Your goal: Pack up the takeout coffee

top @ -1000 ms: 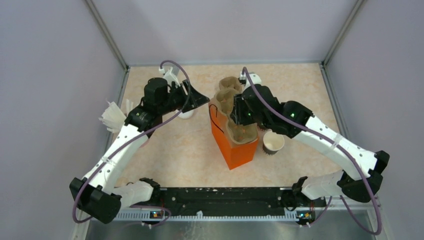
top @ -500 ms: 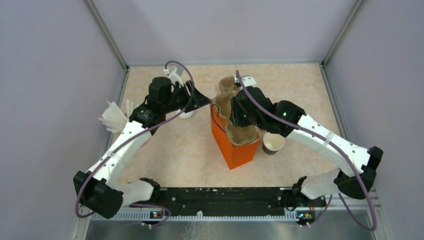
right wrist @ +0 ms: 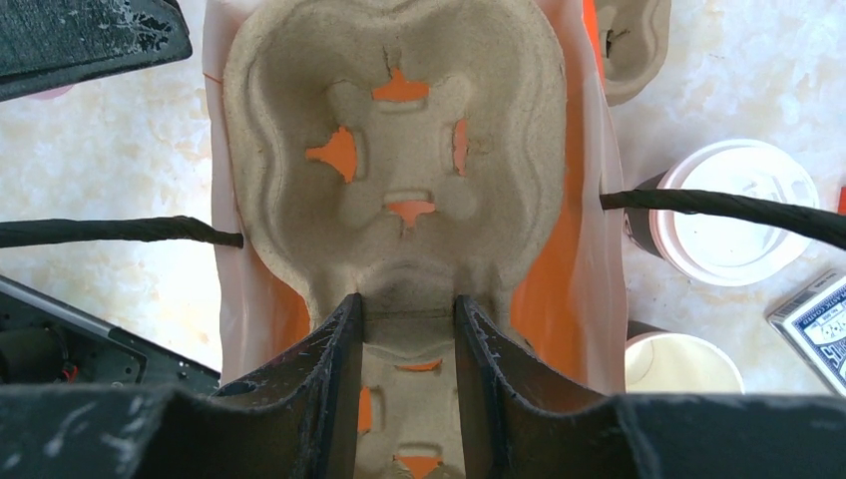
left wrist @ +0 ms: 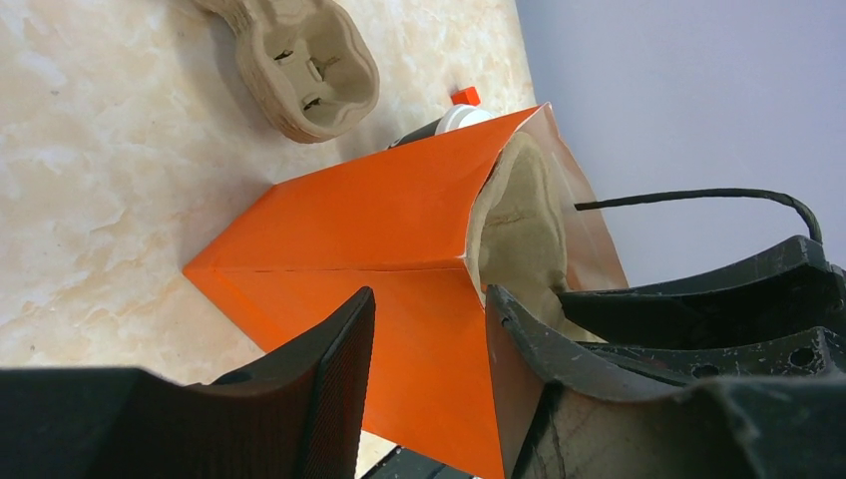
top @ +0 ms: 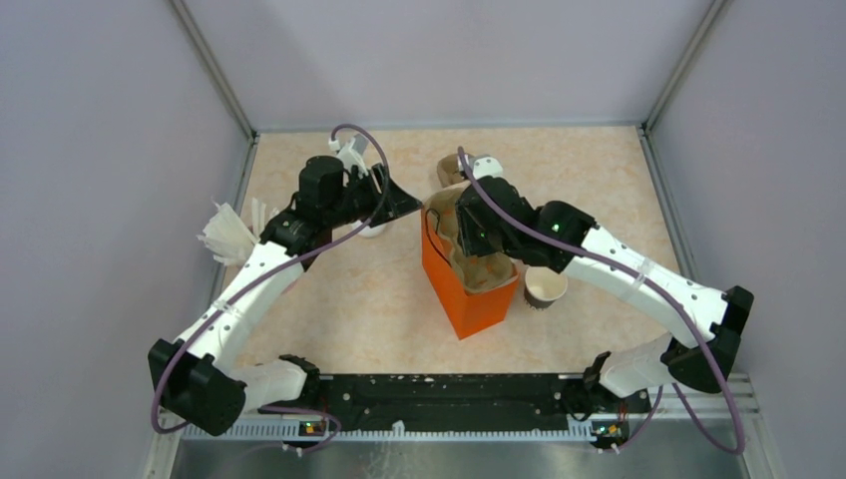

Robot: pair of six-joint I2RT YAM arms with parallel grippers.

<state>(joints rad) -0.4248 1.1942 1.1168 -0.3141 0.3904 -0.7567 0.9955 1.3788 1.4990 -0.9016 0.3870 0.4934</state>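
Observation:
The tall orange paper bag (top: 467, 299) stands upright mid-table, mouth open. My right gripper (right wrist: 407, 301) is shut on the narrow waist of a brown pulp tray (right wrist: 399, 140), which sits partly down inside the bag's mouth (top: 477, 261). The takeout coffee (right wrist: 738, 225), white lid on top, stands on the table just right of the bag; in the top view my right arm hides it. My left gripper (left wrist: 429, 299) hangs open beside the bag's left side (left wrist: 389, 230), at its upper rim (top: 404, 205). Nothing shows between its fingers except the bag's wall beyond them.
A second pulp tray (top: 451, 168) lies behind the bag. An open, lidless paper cup (top: 545, 286) stands right of the bag, with a card box (right wrist: 813, 321) near it. White crumpled paper (top: 227, 235) lies at the left wall. The bag's black cord handles (right wrist: 120, 232) stick out sideways.
My right gripper has carried the tray down, so it now sits deeper in the bag. My left gripper has edged closer to the bag's rim and narrowed a little.

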